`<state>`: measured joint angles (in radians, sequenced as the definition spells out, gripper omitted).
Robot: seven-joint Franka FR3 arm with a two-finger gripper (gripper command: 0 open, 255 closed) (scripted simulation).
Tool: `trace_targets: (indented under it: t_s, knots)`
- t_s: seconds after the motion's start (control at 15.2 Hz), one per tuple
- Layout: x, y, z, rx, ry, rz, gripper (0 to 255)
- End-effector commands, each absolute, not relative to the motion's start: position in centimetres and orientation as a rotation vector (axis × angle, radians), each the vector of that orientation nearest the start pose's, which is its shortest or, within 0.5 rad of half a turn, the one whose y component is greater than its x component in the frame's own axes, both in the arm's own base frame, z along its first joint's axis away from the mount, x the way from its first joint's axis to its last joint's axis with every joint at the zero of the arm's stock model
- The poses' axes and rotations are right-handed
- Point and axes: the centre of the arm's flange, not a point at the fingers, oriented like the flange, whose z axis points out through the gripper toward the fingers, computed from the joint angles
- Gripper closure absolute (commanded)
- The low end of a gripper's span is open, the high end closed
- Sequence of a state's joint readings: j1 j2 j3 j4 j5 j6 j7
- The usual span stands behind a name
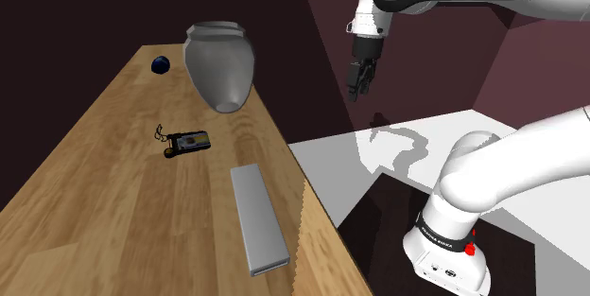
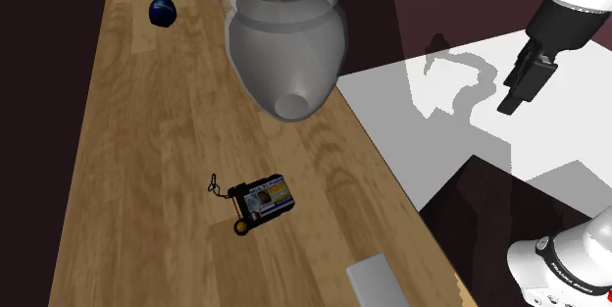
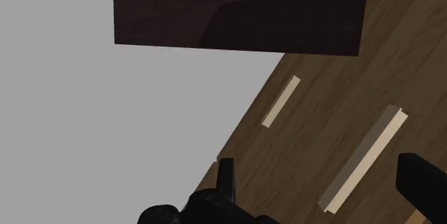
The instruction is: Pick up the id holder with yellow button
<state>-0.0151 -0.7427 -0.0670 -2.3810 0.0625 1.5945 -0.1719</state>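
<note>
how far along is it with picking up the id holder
Done: nothing yet. The id holder lies flat on the wooden table, apart from the grey vase, with nothing touching it.
In hand: the gripper hangs open in the air beyond the table's edge, off to the shoulder view's right, holding nothing.
Left: move over the holder, come down, close on it and lift.

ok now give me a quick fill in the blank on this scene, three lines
1. The id holder lies on a ____ table.
2. The small ball beside the grey vase is dark ____.
3. The fingers are ____ and hold nothing.
Missing words: wooden; blue; open.
</note>
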Motion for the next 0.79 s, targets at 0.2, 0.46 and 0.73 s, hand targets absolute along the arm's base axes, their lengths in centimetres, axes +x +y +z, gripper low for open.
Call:
trace_targets:
  t_s: [0.2, 0.46, 0.73]
  knots:
    - [34.0, 0.9, 56.9, -3.042, -0.193, 0.021, 0]
    - [36.8, 5.5, 57.2, -3.063, -0.237, -0.015, 0]
    - [39.4, 10.2, 57.4, -3.084, -0.282, -0.053, 0]
